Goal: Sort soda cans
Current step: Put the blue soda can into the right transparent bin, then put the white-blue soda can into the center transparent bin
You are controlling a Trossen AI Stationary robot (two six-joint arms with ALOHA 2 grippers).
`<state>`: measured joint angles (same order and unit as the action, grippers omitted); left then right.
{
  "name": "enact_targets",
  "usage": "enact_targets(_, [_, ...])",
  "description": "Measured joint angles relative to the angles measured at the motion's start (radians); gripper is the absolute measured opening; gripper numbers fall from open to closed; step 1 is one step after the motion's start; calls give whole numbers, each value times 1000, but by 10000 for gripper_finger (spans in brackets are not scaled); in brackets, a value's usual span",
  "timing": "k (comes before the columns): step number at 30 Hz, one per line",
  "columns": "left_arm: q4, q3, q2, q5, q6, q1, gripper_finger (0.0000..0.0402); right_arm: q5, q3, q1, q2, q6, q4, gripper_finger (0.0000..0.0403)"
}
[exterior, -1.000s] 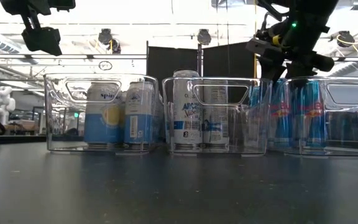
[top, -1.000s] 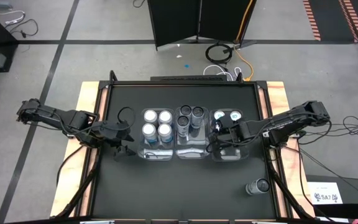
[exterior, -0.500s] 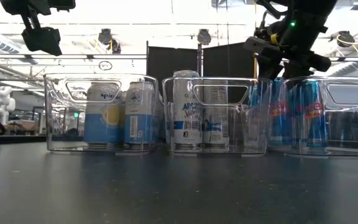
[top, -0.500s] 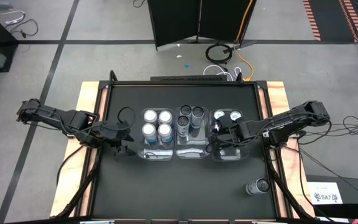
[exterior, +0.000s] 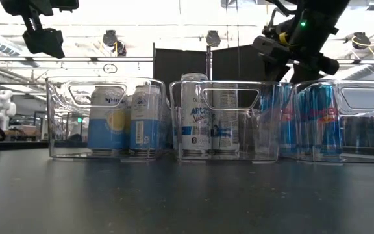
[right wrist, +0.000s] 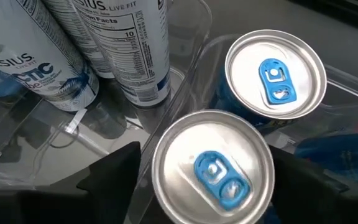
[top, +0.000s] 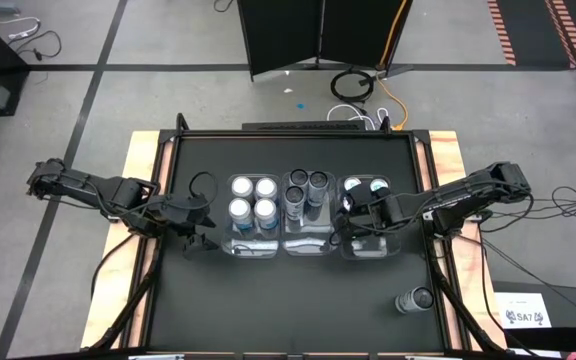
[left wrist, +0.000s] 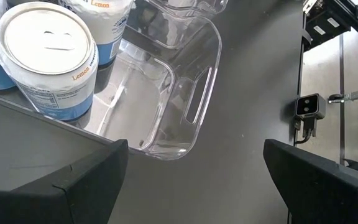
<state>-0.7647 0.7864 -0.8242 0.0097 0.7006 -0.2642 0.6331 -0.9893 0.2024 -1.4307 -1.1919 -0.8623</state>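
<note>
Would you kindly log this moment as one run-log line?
right gripper: open, over blue can in right bin | left gripper: open, beside left bin | one can loose on table

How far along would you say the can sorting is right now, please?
Mostly done: four cans sit in the left bin, three in the middle bin, and blue cans in the right bin. The right claw is open above a blue can just placed. One stray can remains on the table.

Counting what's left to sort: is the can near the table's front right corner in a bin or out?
Out. The lone can lies on the bare tabletop, apart from the three clear bins.
</note>
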Motion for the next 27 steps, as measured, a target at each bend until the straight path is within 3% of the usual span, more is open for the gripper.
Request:
enact_targets(8, [0, 0, 0, 0, 0, 0, 382, -20, -29, 0, 35, 15, -30, 336])
enact_targets(16, [0, 0, 0, 0, -1, 0, 382, -37, -226, 0, 123, 51, -221, 336])
enact_targets(21, [0, 0, 0, 0, -1, 0, 382, -122, -328, 36, 163, 51, -239, 336])
enact_targets(27, [0, 0, 0, -15, -2, 0, 382, -198, -349, 119, 172, -43, -258, 336])
